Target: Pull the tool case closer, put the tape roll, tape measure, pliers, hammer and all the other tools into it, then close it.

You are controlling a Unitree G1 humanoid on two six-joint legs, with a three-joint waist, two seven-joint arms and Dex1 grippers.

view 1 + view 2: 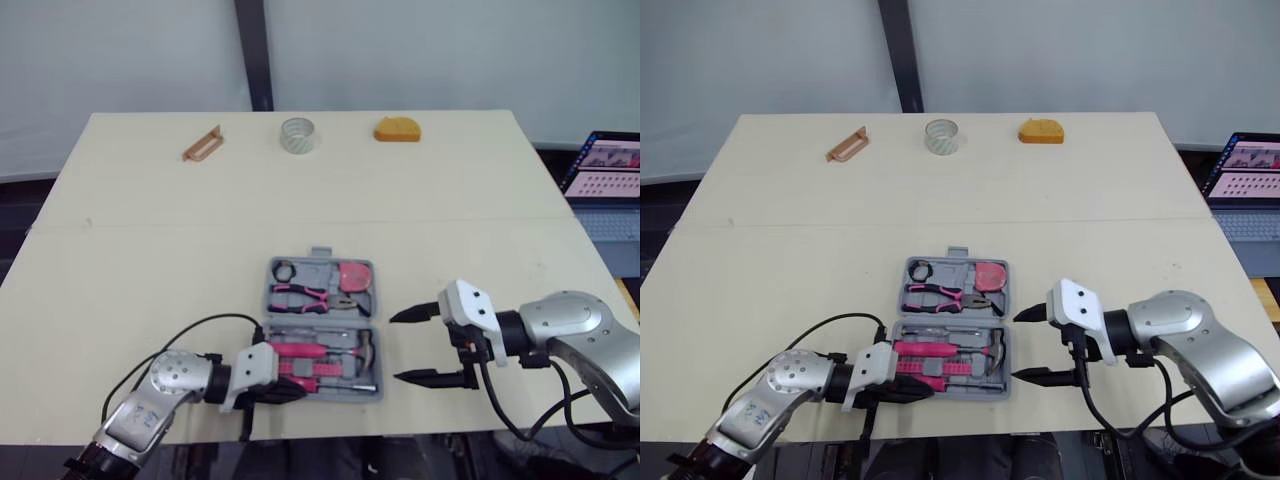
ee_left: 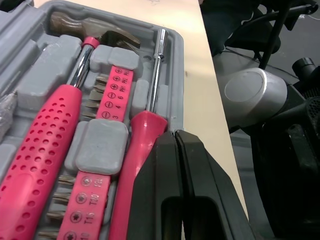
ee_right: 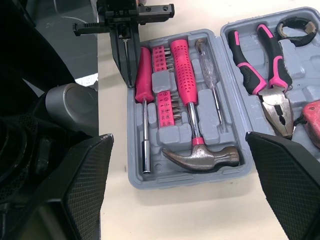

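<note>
Left eye view, lower centre of the frame: the tool case (image 1: 321, 321) lies open near the front edge of the surface (image 1: 150, 250), so pulling it closer looks done. The left hand (image 1: 290, 392) sits at the case's lower-left corner with its fingers pressed together on nothing, the tips beside the pink driver (image 3: 142, 100). The right hand (image 1: 400, 348) hovers just right of the case, fingers spread wide and empty.

In the case's near half lie the driver, a bit strip (image 3: 164, 85) and the hammer (image 3: 186, 85). The far half holds the pliers (image 3: 267, 75), a black ring (image 1: 284, 269) and the tape measure (image 1: 354, 274).

Along the top of the frame, well apart from the case, the clear tape roll (image 1: 298, 135) is not yet packed, between a brown clip-like piece (image 1: 201, 144) and an orange wedge (image 1: 397, 129). I judge fetching those and closing the lid remain.
</note>
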